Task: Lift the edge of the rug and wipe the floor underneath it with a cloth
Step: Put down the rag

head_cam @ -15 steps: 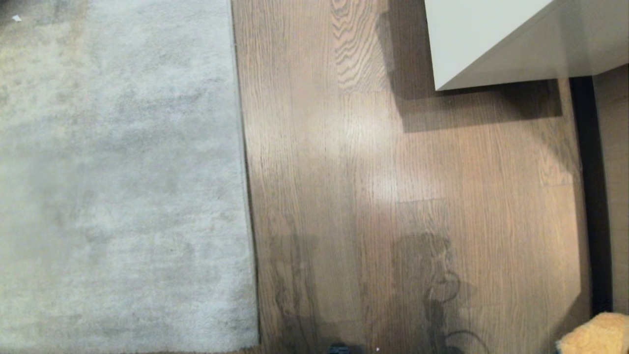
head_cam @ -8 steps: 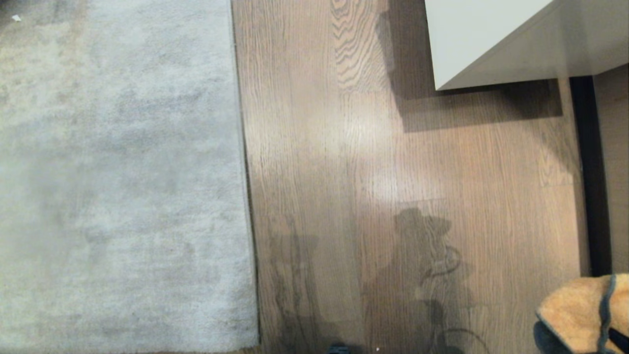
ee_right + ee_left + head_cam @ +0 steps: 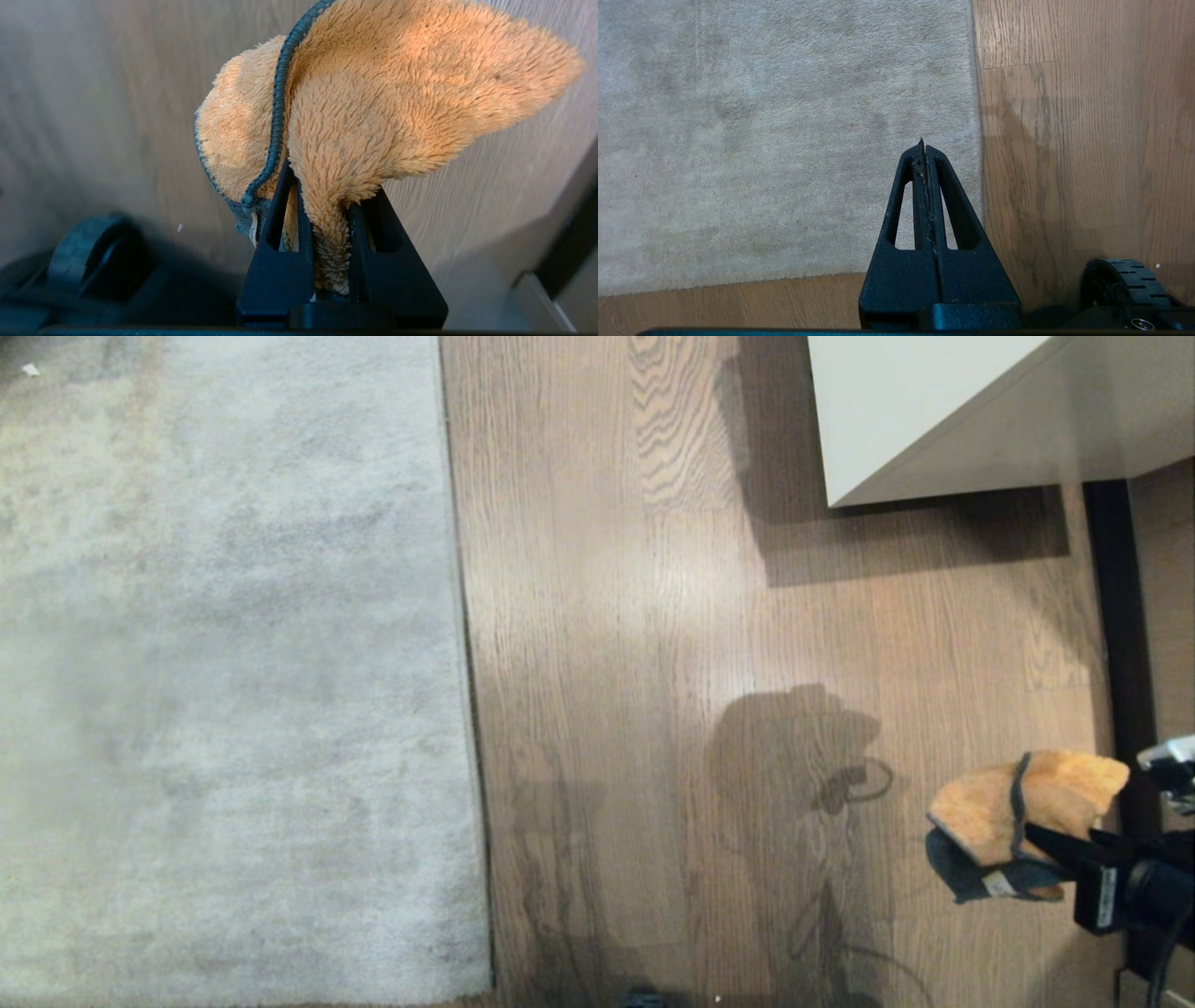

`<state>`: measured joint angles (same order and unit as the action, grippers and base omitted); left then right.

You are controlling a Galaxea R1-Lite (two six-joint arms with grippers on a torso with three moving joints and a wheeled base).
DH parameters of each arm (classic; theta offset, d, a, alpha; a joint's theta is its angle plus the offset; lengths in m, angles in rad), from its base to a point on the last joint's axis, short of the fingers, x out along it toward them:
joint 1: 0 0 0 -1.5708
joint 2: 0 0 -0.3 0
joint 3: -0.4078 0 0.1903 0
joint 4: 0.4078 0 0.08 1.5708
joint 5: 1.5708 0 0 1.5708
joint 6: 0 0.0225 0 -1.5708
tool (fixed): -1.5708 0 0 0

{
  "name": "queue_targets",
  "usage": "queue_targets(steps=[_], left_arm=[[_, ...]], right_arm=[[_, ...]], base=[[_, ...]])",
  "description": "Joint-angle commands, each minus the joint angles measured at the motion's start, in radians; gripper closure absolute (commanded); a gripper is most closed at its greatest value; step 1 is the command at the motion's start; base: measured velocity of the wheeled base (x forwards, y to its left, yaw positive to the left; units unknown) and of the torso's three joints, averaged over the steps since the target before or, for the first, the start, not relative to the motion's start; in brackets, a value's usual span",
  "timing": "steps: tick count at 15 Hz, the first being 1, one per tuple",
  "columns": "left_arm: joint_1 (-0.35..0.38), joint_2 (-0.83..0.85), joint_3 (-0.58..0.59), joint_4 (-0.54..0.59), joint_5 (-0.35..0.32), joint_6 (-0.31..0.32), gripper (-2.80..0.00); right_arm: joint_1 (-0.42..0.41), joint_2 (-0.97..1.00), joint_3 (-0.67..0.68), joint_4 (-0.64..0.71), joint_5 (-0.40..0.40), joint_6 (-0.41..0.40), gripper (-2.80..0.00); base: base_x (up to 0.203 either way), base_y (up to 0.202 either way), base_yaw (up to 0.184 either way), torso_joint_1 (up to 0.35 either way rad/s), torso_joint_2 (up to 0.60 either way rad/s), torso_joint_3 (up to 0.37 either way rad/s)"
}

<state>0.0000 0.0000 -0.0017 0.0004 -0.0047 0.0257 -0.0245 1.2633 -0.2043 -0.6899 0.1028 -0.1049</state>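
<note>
Lowered into view, right end effector [image 3: 1046, 845] pinches fluffy orange cloth [image 3: 1022, 803] above woodgrain floor [image 3: 653, 663].

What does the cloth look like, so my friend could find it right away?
Start at the big grey rug, then cross the brown wood floor to its other side. There the right gripper pinches the cloth above the boards: small, fluffy and orange with a dark edge.

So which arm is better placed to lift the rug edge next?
Left. Its end effector is shut and empty, directly above the rug edge. The right end effector is clamped on the cloth, out over the floor, away from the rug.
</note>
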Motion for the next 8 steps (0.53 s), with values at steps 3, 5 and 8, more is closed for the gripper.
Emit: queue_targets(steps=[3, 5, 8], left_arm=[[0.000, 0.000, 0.000, 0.000, 0.000, 0.001, 0.00], [0.000, 0.000, 0.000, 0.001, 0.000, 0.000, 0.00], [0.000, 0.000, 0.000, 0.001, -0.001, 0.002, 0.00]], right_arm=[[-0.048, 0.341, 0.007, -0.346, 0.001, 0.032, 0.00], [-0.063, 0.439, 0.004, -0.490, 0.001, 0.057, 0.00], [-0.070, 0.558, -0.012, -0.643, 0.001, 0.065, 0.00]], base=[[0.000, 0.000, 0.000, 0.000, 0.00, 0.000], [0.000, 0.000, 0.000, 0.000, 0.00, 0.000], [0.000, 0.000, 0.000, 0.000, 0.00, 0.000]])
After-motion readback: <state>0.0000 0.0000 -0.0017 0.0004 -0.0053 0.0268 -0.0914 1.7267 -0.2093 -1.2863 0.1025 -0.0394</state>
